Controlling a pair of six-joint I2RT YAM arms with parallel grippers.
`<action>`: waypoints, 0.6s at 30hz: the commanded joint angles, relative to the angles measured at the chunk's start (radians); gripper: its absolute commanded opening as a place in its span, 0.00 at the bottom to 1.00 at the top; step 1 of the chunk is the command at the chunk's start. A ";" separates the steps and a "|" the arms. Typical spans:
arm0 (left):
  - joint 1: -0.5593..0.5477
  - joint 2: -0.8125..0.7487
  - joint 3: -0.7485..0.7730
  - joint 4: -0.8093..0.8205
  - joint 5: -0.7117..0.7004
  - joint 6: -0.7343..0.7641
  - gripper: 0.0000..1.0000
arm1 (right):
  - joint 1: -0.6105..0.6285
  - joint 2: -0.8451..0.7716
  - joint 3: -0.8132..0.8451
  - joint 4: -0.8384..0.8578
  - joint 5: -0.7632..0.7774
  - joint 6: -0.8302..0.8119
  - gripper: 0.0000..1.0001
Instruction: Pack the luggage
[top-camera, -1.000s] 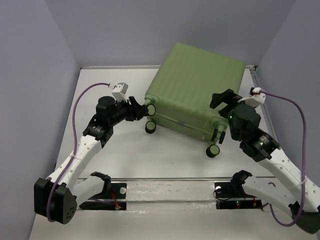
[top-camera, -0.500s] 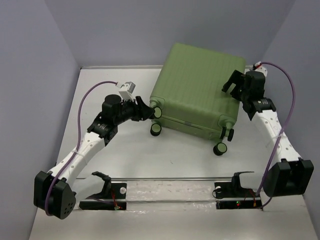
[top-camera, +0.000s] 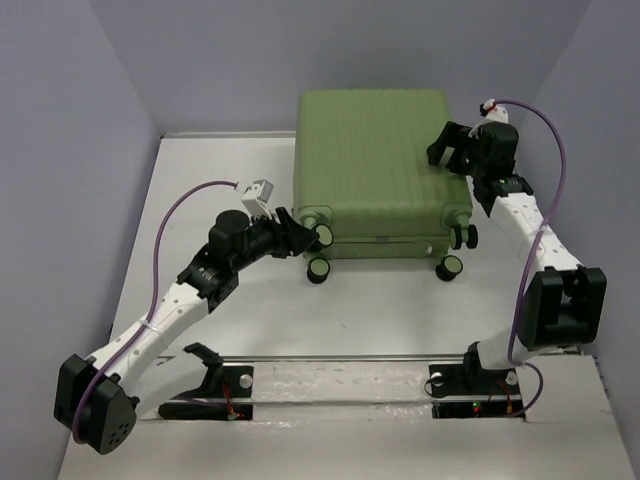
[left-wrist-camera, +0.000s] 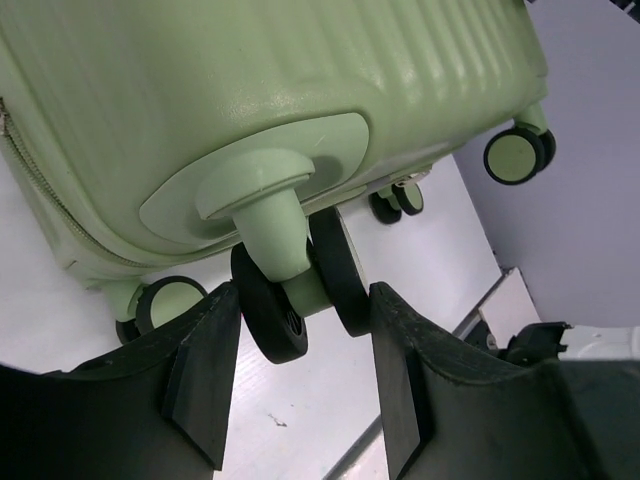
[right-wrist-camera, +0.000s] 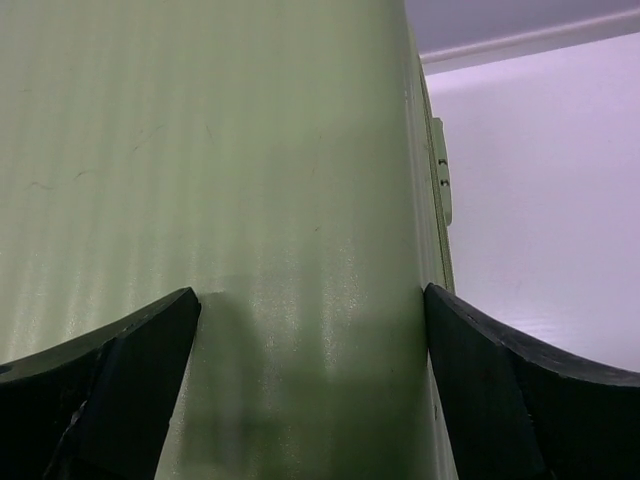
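My left gripper (left-wrist-camera: 300, 335) sits spread around a wheel (left-wrist-camera: 268, 312) of the luggage (left-wrist-camera: 250, 80) straight ahead; right gripper (top-camera: 447, 150) is spread over its top.

Left pincer (top-camera: 298, 232) half agape and right pincer (top-camera: 447, 152) wide agape.

right claw (right-wrist-camera: 310, 298) — spread wide | luggage (right-wrist-camera: 220, 150) ribbed shell fills gap | table (right-wrist-camera: 540, 200) at right

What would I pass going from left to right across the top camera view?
left gripper → luggage → right gripper, which sits over the luggage's right edge.
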 joint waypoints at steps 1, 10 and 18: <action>-0.095 -0.026 -0.048 0.095 0.179 -0.056 0.06 | 0.196 0.119 0.065 -0.230 -0.522 -0.002 0.93; -0.095 -0.002 -0.017 0.081 0.143 -0.091 0.61 | 0.216 0.019 0.164 -0.304 -0.409 -0.016 1.00; -0.093 0.024 -0.037 0.124 0.146 -0.131 0.66 | 0.226 -0.203 0.137 -0.333 -0.272 -0.016 1.00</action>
